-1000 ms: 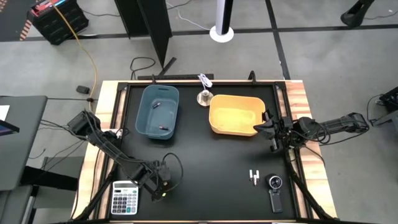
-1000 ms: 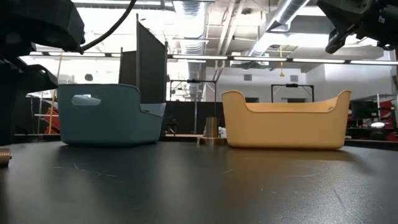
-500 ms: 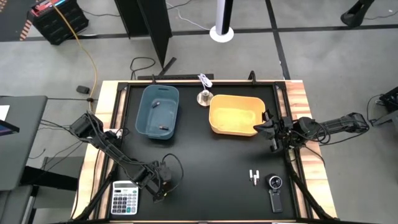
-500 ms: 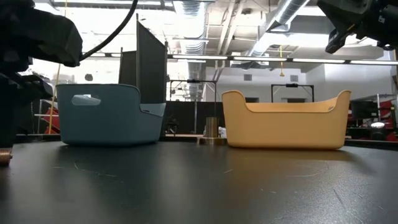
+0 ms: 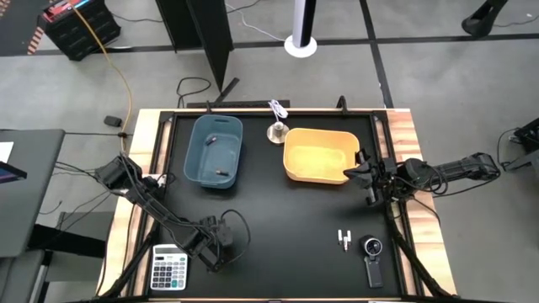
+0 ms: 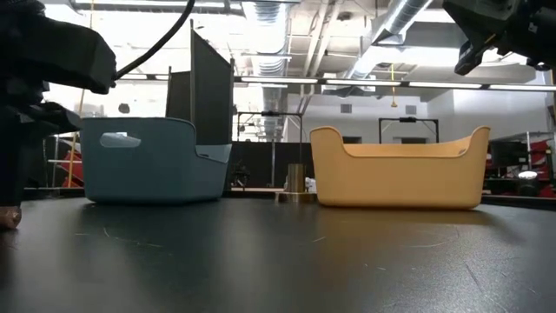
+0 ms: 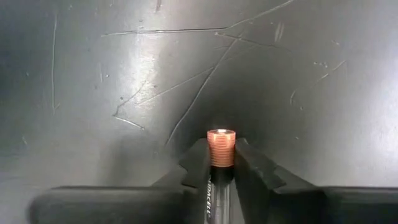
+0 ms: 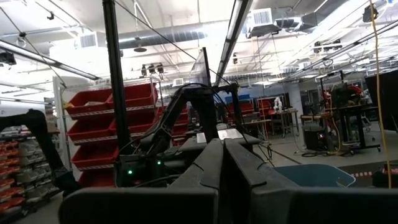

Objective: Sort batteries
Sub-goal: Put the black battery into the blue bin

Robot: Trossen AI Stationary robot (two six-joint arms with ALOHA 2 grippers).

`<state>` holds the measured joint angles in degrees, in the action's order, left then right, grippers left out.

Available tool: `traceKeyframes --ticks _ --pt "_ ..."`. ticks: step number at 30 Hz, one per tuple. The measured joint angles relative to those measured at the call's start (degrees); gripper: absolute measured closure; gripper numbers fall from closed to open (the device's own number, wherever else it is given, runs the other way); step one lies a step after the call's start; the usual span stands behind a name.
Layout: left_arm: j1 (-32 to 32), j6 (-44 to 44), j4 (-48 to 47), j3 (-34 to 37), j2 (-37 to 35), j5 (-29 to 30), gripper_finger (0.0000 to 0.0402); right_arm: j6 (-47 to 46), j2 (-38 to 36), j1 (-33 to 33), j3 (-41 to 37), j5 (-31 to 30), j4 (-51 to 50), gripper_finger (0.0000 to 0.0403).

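Note:
My left gripper (image 5: 215, 255) is at the table's near left, beside the calculator (image 5: 168, 268), pointing down. It is shut on a dark battery with a copper-orange end (image 7: 221, 148). That end also shows in the low view (image 6: 9, 217), at table level. Three white batteries (image 5: 344, 239) lie on the table at the near right. Two dark batteries (image 5: 221, 174) lie in the blue bin (image 5: 195, 151). My right gripper (image 5: 368, 181) is shut and empty. It hovers by the right end of the orange bin (image 5: 317, 175) and shows high up in the low view (image 6: 486, 39). My left gripper pinches the battery's dark body (image 7: 219, 182) between its two fingers (image 7: 252, 167), just behind the copper-orange end. That end sticks out past the fingertips toward the table. The fingers point down and lie along the battery. I cannot tell whether the end touches the table.
A black handheld gadget with a round dial (image 5: 372, 257) lies by the white batteries. A small metal stand (image 5: 276, 130) sits between the bins at the far edge. The middle of the table between the bins and the near edge is bare black surface (image 5: 286, 227).
My left arm's wrist has come down a little at the near-left corner and has kept its hold on the battery.

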<state>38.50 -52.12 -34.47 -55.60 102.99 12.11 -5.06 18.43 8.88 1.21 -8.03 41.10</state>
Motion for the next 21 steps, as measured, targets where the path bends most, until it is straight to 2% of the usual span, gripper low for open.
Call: traceKeyframes --ticks 12,21 --pt "-0.26 5.06 -0.37 0.6 -3.68 0.12 0.0361 -0.02 0.0 0.0 0.0 0.0 0.01 0.0369" --pt "-0.37 6.62 -3.34 0.77 -10.67 2.88 0.0361 -0.01 -0.01 0.0 0.0 0.0 -0.07 0.0369"
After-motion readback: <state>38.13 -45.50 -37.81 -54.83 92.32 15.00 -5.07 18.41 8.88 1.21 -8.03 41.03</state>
